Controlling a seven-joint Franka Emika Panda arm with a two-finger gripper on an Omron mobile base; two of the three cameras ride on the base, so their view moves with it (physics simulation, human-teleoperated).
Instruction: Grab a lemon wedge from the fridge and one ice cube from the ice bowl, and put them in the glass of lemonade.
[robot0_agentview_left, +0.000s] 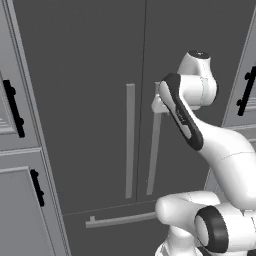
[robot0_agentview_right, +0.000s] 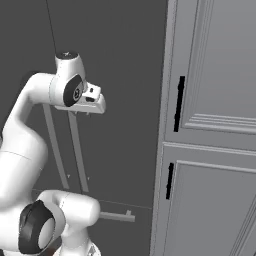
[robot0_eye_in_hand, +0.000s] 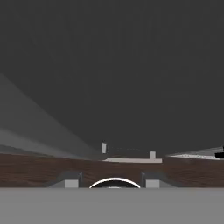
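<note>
Right now the gripper (robot0_agentview_right: 89, 113) is hovering at the top of the fridge's (robot0_agentview_left: 90, 75) right door handle (robot0_agentview_left: 153, 150); whether its jaws are clasping that handle, I cannot tell.

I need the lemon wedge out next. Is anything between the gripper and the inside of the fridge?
Yes. Both dark grey doors of the tall fridge are closed, so the inside is shut off. The white arm's two-finger gripper is up at the top of the right door's long light grey vertical handle; whether it grips it, I cannot tell.
</note>
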